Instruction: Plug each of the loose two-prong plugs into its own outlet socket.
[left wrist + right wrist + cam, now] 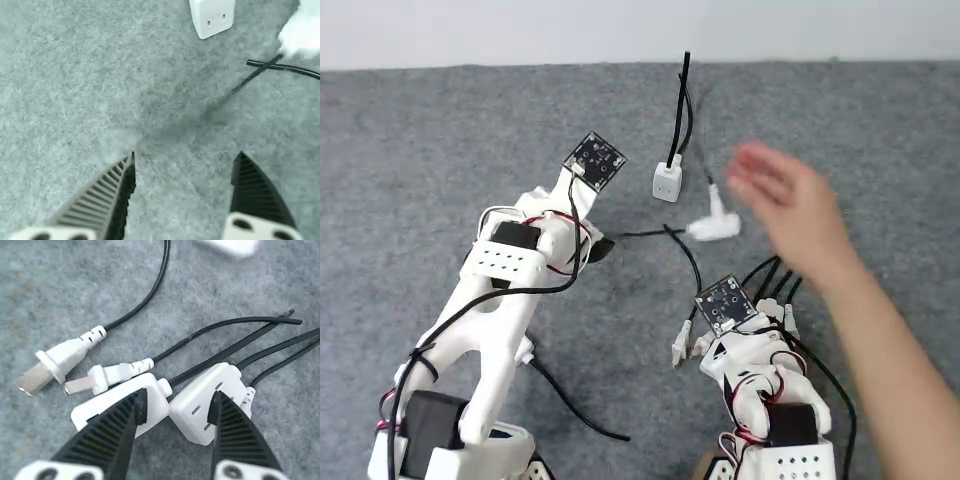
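Several white plugs (55,362) on grey carpet (420,120), pale wall (520,30) behind

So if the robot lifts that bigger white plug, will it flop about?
The plug itself looks like small moulded plastic, so it is probably light and stiff. Its thin black cord curves loosely, so it would likely trail behind and tug.

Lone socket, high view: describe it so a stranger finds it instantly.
Find the carpet's far edge. A black cable runs from it to a white cube near a person's hand. Unlike the sockets at the right gripper, it sits apart.
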You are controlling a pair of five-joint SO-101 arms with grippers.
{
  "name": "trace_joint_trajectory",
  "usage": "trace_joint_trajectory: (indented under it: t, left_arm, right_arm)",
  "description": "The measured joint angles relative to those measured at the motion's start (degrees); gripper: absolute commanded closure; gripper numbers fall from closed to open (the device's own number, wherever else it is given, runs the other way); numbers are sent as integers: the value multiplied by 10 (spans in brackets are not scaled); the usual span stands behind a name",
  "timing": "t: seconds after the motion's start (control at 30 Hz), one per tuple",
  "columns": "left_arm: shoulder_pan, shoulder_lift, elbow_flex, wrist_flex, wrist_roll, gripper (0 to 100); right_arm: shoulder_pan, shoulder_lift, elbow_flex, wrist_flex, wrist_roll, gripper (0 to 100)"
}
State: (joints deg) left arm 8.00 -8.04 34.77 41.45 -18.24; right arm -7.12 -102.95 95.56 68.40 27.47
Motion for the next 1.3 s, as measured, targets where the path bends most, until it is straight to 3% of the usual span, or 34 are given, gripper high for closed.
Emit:
trace_joint_trajectory:
  t: [0.8, 1.07, 1.3]
  left_arm:
    - [-2, -29, 12, 12, 1, 705]
    - [-2, -309, 74, 129, 20, 705]
    - [-64, -652, 192, 247, -33, 705]
  right_arm:
    - [0, 0, 0, -1, 0, 789]
    - [0, 0, 0, -1, 0, 789]
    - [-6, 0, 0, -1, 0, 789]
